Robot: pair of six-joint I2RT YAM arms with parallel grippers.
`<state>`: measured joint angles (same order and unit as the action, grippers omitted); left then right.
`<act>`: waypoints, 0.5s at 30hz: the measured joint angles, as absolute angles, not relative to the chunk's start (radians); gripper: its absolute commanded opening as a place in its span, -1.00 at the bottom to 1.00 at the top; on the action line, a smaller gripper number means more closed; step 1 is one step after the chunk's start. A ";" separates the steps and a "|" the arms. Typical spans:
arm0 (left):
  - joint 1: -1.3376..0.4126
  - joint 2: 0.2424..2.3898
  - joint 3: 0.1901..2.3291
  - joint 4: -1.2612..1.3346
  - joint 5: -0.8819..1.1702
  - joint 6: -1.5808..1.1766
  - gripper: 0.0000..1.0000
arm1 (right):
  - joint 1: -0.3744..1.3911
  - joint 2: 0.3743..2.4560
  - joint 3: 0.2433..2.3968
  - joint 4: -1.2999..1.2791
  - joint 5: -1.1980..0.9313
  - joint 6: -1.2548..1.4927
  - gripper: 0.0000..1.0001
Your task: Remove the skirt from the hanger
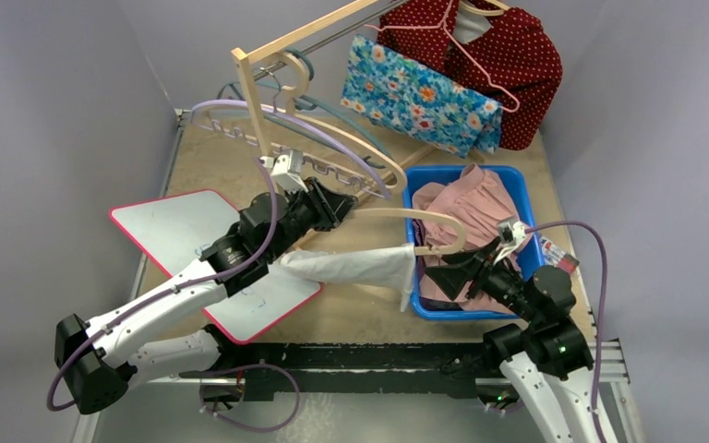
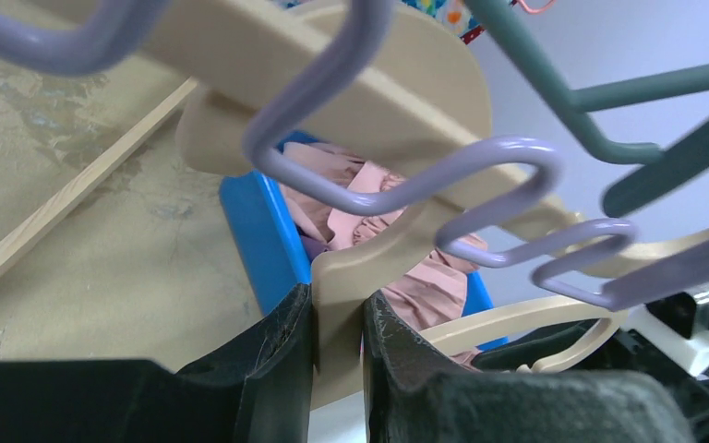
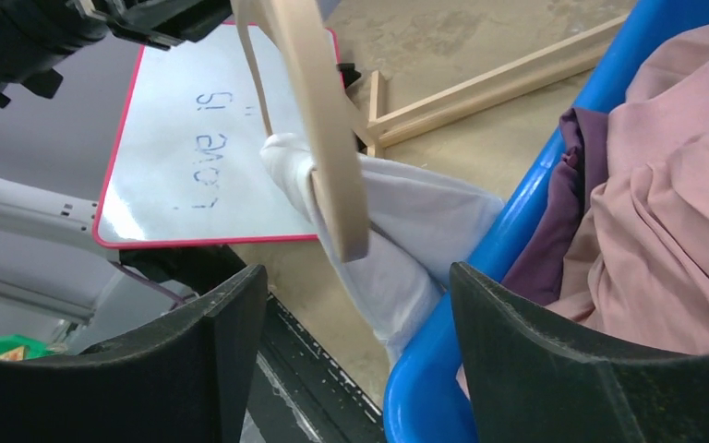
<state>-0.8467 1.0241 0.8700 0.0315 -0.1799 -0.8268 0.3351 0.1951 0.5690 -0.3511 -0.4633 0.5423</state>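
Tabletop [image 1: 360,314]: skirt [image 1: 351,266] on hanger [image 1: 397,214] stretched left-right, toward bin [image 1: 457,312].

1. The skirt [image 1: 360,266] is a pale, whitish cloth, bunched into a long soft roll and wrapped over the hanger's thin lower bar. It stretches from the edge of the whiteboard [image 1: 175,231] to the blue bin [image 1: 462,314], and its loose end droops against the bin's near corner.
2. The hanger [image 1: 397,212] is cream-coloured with a broad curved arm. It sits tilted above the table, one arm tip reaching over the bin's rim.
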 measured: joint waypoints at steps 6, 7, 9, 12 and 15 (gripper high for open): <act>-0.846 1.024 0.885 0.026 -0.187 -0.828 -1.00 | 0.335 0.241 0.483 -0.146 -0.531 0.555 0.20; -0.846 1.024 0.885 0.026 -0.187 -0.828 -1.00 | 0.335 0.254 0.473 -0.109 -0.544 0.561 0.10; -0.846 1.024 0.886 0.023 -0.188 -0.828 -1.00 | 0.335 0.293 0.435 -0.004 -0.580 0.581 0.00; -0.846 1.024 0.886 0.019 -0.194 -0.828 -1.00 | 0.335 0.349 0.361 0.138 -0.649 0.633 -0.01; -0.846 1.024 0.887 0.017 -0.200 -0.827 -1.00 | 0.336 0.389 0.304 0.221 -0.700 0.676 -0.06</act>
<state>-0.8463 1.0241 0.8867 0.0166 -0.1997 -0.8268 0.3355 0.3889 0.3038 0.2211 -0.7002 0.6762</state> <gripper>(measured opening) 0.207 0.495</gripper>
